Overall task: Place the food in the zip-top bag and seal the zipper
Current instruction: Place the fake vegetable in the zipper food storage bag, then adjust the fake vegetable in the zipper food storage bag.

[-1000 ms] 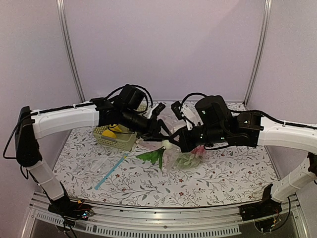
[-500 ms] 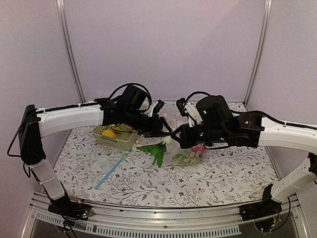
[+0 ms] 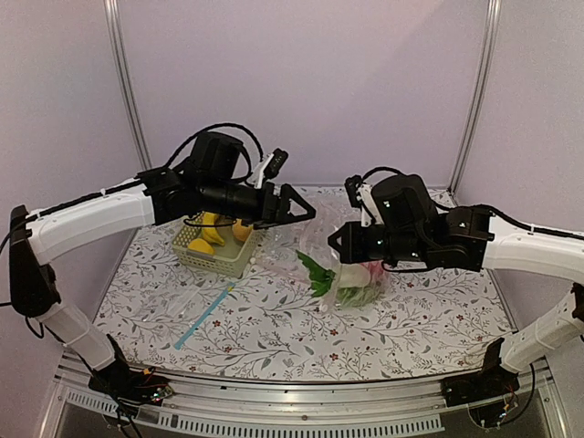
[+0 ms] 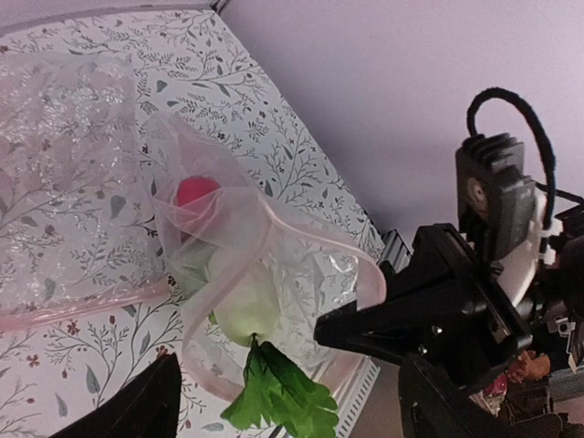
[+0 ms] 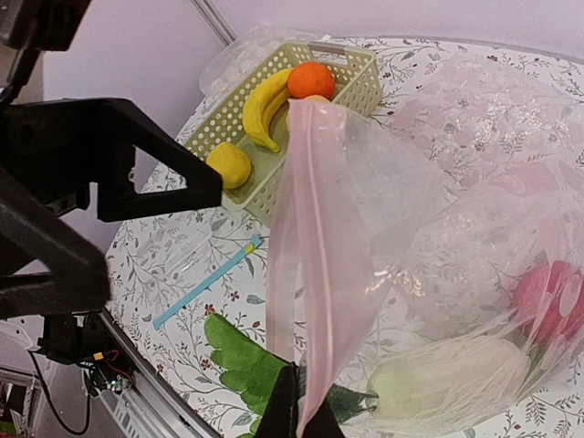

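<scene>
1. Nearest the arm bases, a flat clear bag with a blue strip point(image 3: 205, 315) lies on the table point(image 3: 411, 338). It is not part of the task.

2. Farther in, the zip-top bag point(image 5: 365, 182) lies on its side at mid-table. The right gripper point(image 5: 294, 401) is pressed together on the pink zipper point(image 5: 306, 274) and lifts one lip of the mouth, which holds the mouth open.

3. Inside the bag lie a white radish point(image 5: 447, 374) and a red fruit point(image 5: 547, 297). The radish leaves point(image 3: 315, 274) stick out past the mouth.

4. The left gripper point(image 3: 294, 190) hangs above the table between the bag and the basket point(image 3: 219, 260). Its fingers are spread and hold nothing.

5. Farthest back, the basket contains a banana point(image 5: 265, 105), an orange point(image 5: 312, 79) and a lemon point(image 5: 228, 164).

Step in hand: loading, partly complete. The zipper is not yet sealed.

Next move, as judged: the left gripper should go to the radish leaves and push them into the open mouth. The right gripper should hold the lip up meanwhile. The leaves must be pushed fully inside before sealing, or they may block the zipper.
</scene>
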Controlling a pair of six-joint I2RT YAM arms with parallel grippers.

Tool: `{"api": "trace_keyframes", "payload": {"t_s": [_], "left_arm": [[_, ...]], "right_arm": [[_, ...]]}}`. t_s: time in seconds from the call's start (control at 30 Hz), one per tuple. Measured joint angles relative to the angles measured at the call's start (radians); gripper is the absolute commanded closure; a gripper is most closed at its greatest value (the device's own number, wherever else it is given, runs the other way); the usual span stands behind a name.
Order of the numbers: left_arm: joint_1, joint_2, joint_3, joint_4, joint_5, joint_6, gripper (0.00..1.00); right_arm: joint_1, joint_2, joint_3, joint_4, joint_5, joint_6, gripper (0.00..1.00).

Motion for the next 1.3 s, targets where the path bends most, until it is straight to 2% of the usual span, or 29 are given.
{"api": "trace_keyframes", "payload": {"t_s": [0.27, 0.37, 0.6, 0.77, 1.07, 1.3], "left_arm": [[-0.001, -0.201, -0.127, 0.004, -0.019, 0.002, 0.19], [-0.013, -0.222, -0.185, -0.006, -0.039, -0.016, 0.28], [-0.085, -0.222, -0.26, -0.002, -0.092, -0.087, 0.4], [-0.131, -0.218, -0.275, 0.06, -0.124, -0.134, 0.53], [-0.144, -0.13, -0.278, 0.159, -0.162, -0.19, 0.6], [-0.145, -0.081, -0.27, 0.2, -0.158, -0.21, 0.72]], "right_arm": [[-0.013, -0.023, -0.014, 0.0, 0.017, 0.018, 1.0], [-0.016, -0.031, -0.017, 0.0, 0.024, 0.019, 1.0], [-0.021, -0.036, -0.016, 0.0, 0.031, 0.02, 1.0], [-0.021, -0.036, -0.014, 0.0, 0.031, 0.022, 1.0], [-0.021, -0.036, -0.014, 0.0, 0.028, 0.024, 1.0], [-0.021, -0.041, -0.014, -0.002, 0.028, 0.026, 1.0]]}}
